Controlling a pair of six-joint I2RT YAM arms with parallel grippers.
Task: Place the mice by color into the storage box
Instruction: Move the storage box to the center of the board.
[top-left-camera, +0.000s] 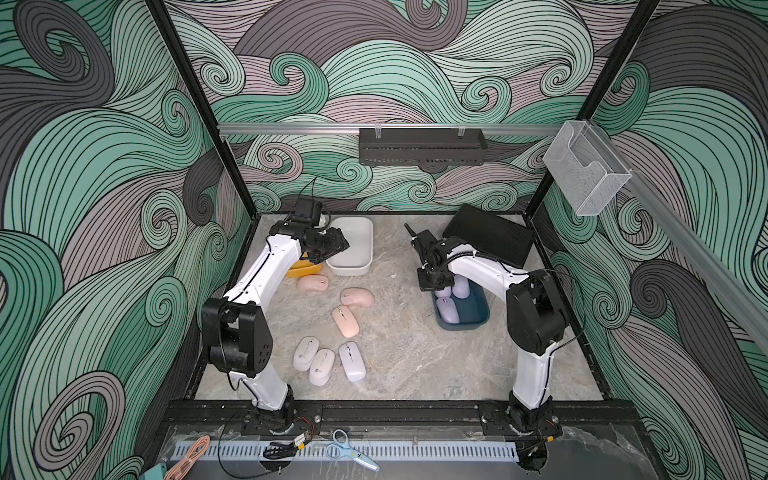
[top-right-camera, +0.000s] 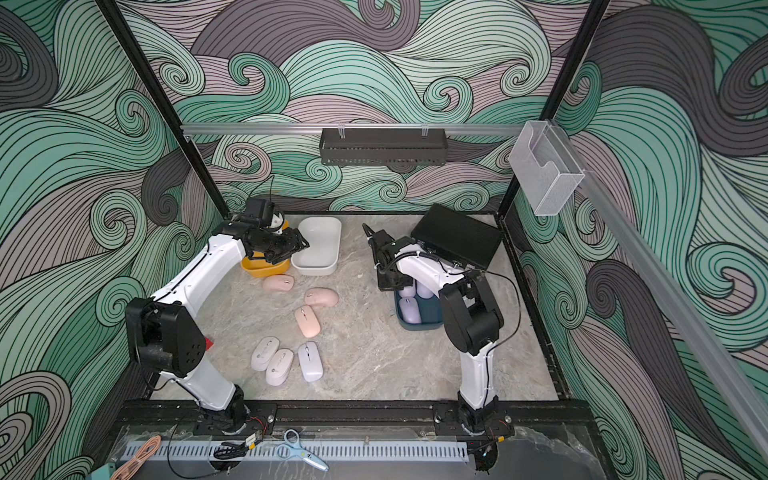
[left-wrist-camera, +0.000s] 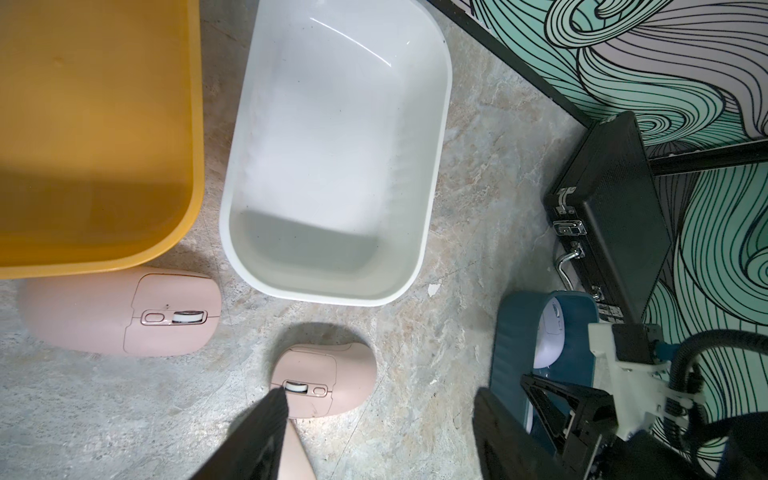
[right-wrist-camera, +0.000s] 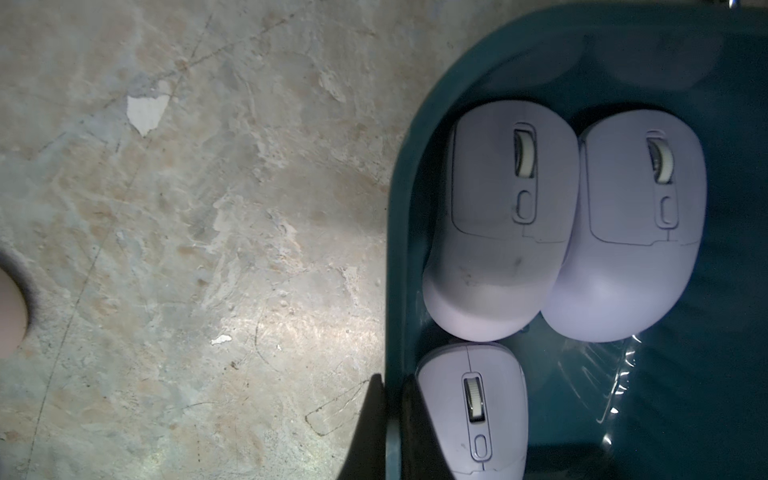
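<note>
Three lavender mice (right-wrist-camera: 498, 220) lie inside the dark blue box (right-wrist-camera: 399, 249); in a top view two of them (top-left-camera: 446, 309) show beside my right gripper (top-left-camera: 434, 282). In the right wrist view that gripper (right-wrist-camera: 392, 382) is shut on the blue box's rim, one finger inside and one outside. Three pink mice (top-left-camera: 357, 297) lie on the floor mid-left, with three off-white mice (top-left-camera: 321, 366) nearer the front. My left gripper (left-wrist-camera: 380, 398) hangs open above a pink mouse (left-wrist-camera: 328, 378), near the white box (left-wrist-camera: 332, 145) and the yellow box (left-wrist-camera: 99, 124), both of which hold nothing.
A black case (top-left-camera: 490, 239) lies at the back right, just behind the blue box. A black basket (top-left-camera: 422, 145) and a clear holder (top-left-camera: 586, 170) hang on the wall rails. Scissors (top-left-camera: 351, 451) and cables lie in front of the arm bases.
</note>
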